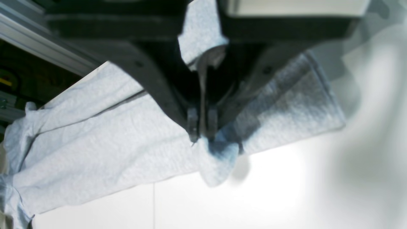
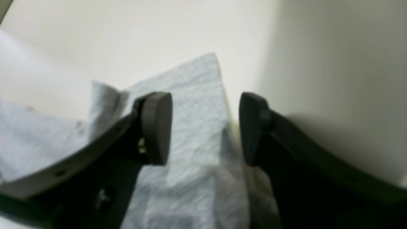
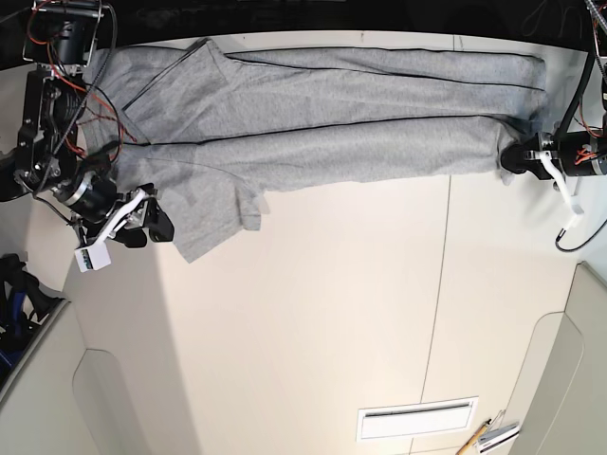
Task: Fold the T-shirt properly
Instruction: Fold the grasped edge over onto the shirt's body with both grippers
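You can't see the T-shirt (image 3: 322, 133) whole in either wrist view; only the base view shows it stretched long along the far edge of the table (image 3: 313, 322), folded lengthwise, one sleeve flaring toward you at the end near the right gripper (image 3: 152, 223). Its top edge runs close to the table's far rim, and part of the collar end is hidden under the right arm's cables.

The left wrist view shows what the base view blurs — the left gripper (image 1: 203, 125) has its jaws pinched tight on a bunched bit of grey cloth, and a small flap hangs below the fingertips. In the base view this gripper (image 3: 517, 156) is a dark shape at the shirt's other end.

The right wrist view shows the right gripper's (image 2: 206, 127) pads spread wide, straddling the sleeve's corner without clamping it.

Beyond the shirt's near edge — bare tabletop all the way across.
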